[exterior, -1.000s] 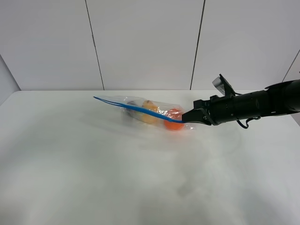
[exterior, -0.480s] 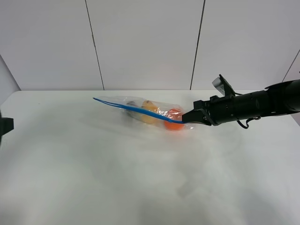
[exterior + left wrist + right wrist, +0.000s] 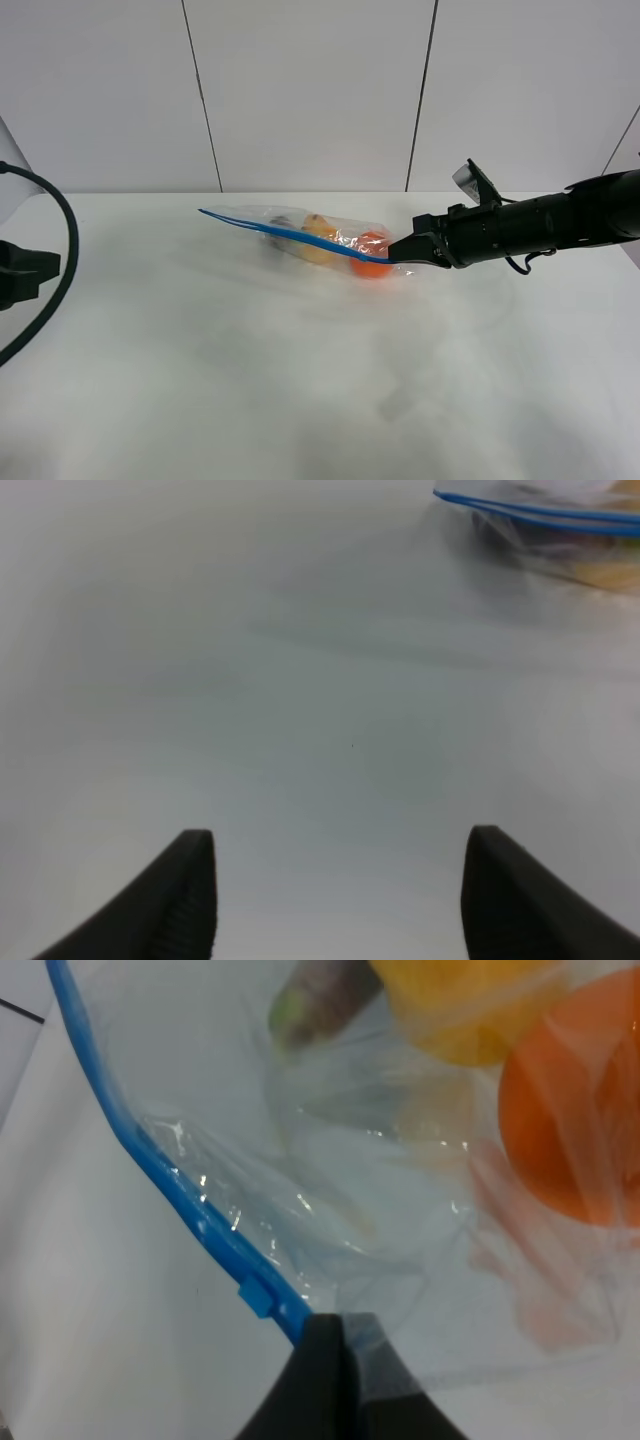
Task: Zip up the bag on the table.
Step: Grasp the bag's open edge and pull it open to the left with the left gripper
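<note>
The clear bag [image 3: 320, 237] lies at the back middle of the white table [image 3: 300, 390], its blue zipper strip [image 3: 285, 232] raised off the surface. Through the plastic show an orange [image 3: 580, 1130], a yellow pear [image 3: 470, 1010] and a purple eggplant [image 3: 320, 990]. My right gripper [image 3: 395, 255] is shut on the right end of the zipper strip [image 3: 170, 1190], just past a small blue slider tab [image 3: 258, 1298]. My left gripper [image 3: 340, 835] is open and empty over bare table. It is far from the bag [image 3: 560, 530] and shows at the left edge [image 3: 25, 272] of the high view.
A black cable [image 3: 60, 270] loops around the left arm at the table's left edge. White wall panels stand behind the table. Broad bare tabletop lies in front of the bag and between the two arms.
The left arm and its cable have come into the high view from the left edge. The right gripper and the bag have stayed in place.
</note>
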You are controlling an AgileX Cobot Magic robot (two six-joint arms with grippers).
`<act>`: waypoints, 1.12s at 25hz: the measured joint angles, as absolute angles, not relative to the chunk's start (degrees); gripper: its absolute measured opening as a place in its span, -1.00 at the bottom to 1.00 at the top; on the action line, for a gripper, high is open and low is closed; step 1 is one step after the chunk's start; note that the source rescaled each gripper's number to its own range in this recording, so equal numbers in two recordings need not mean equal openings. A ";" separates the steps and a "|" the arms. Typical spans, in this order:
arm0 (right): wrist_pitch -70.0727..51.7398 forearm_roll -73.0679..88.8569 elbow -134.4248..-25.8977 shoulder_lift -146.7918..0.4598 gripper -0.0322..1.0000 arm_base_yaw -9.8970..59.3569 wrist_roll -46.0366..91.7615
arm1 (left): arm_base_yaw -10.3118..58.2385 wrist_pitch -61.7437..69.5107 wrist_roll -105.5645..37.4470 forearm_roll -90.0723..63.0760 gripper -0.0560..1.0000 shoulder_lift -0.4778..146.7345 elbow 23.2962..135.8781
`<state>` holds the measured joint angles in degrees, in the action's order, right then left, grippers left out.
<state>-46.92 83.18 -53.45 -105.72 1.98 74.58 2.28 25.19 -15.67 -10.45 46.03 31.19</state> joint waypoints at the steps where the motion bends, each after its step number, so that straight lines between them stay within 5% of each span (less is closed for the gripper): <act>1: -46.92 83.18 -53.45 -105.72 -0.94 1.98 74.58 | 2.28 25.19 -15.83 -10.50 0.54 46.03 31.25; 28: -46.92 83.11 -53.45 -105.72 -0.94 1.98 73.14 | 30.42 25.93 -21.37 -13.45 0.54 46.03 31.25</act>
